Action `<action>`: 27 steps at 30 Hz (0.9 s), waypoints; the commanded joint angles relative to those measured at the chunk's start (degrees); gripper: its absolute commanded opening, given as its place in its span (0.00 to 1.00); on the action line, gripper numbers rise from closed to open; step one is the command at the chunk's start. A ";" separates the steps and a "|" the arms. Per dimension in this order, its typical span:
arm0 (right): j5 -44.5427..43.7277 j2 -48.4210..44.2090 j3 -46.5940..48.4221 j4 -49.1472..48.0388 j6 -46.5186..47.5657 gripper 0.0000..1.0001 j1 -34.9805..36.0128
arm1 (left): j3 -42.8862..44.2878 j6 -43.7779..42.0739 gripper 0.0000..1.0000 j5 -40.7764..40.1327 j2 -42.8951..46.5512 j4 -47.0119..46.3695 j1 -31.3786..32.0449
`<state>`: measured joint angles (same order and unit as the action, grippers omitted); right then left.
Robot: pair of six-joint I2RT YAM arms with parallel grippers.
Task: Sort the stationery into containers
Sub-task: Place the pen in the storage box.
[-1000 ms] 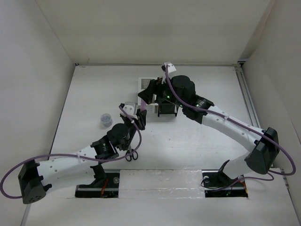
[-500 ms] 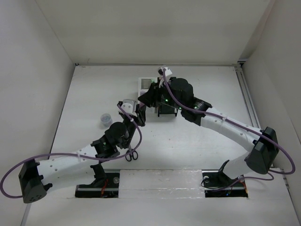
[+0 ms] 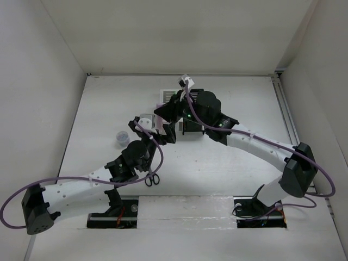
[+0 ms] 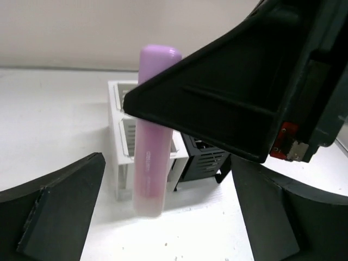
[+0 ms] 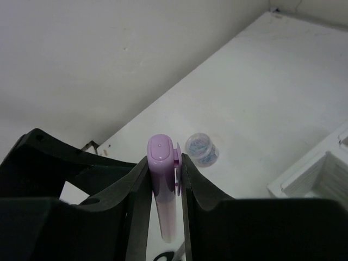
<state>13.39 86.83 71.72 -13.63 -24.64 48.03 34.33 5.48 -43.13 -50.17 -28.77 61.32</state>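
Crowded at mid-table: right gripper, clamped on a purple highlighter, directly ahead of the left gripper and across the gap between its spread fingers. Behind that, white organizer and black organizer side by side (no passage visible between). Open table to the right of the black organizer. On the left, a small round piece alone on bare surface, well apart from the organizers. Black-handled scissors just beside the left arm, toward the near edge. Enclosing walls on three sides.
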 commanded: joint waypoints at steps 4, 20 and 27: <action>5.23 2.11 0.69 -14.75 11.36 0.00 -5.13 | 9.33 13.22 1.00 -8.97 2.71 16.67 0.38; 25.81 29.28 14.67 -41.30 10.84 0.00 -19.11 | 16.22 42.60 1.00 -13.47 11.23 53.47 0.38; 25.28 32.35 19.50 -36.39 12.95 0.00 -20.16 | 13.05 38.91 1.00 -10.57 13.70 48.81 0.38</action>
<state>36.60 119.57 87.07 -46.89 -13.47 28.51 48.45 45.17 -54.37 -36.40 21.87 61.56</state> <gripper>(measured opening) 0.296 0.997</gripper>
